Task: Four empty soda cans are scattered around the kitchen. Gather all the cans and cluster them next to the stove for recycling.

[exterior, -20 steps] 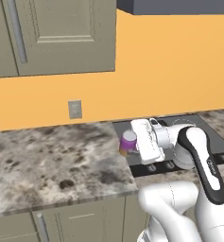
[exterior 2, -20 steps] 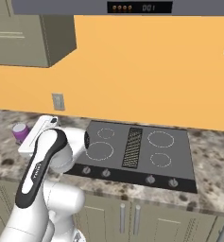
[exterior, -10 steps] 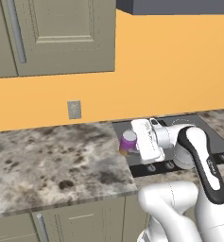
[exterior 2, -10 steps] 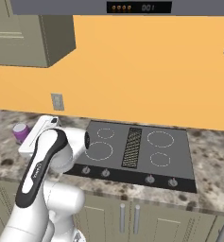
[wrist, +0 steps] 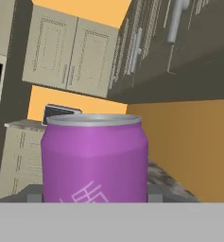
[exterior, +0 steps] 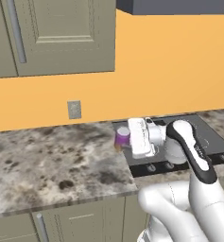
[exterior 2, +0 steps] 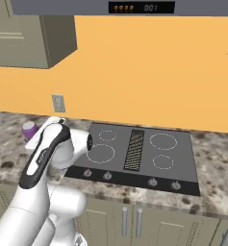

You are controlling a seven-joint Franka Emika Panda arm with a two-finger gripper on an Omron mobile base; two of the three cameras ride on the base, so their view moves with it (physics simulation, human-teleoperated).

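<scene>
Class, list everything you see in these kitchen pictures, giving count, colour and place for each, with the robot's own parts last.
soda can: one, purple-pink with silver top, above the counter by the stove's left edge, held in the gripper.
stove: one, black glass with white rings, set into the counter.
counter: one, speckled grey-brown stone, under the orange wall.
wall outlet: one, grey, on the orange wall left of the stove.
upper cabinets: grey-beige, above the counter.
arm: one, white with dark joints, reaching left.
gripper: one, white, at the can.
</scene>
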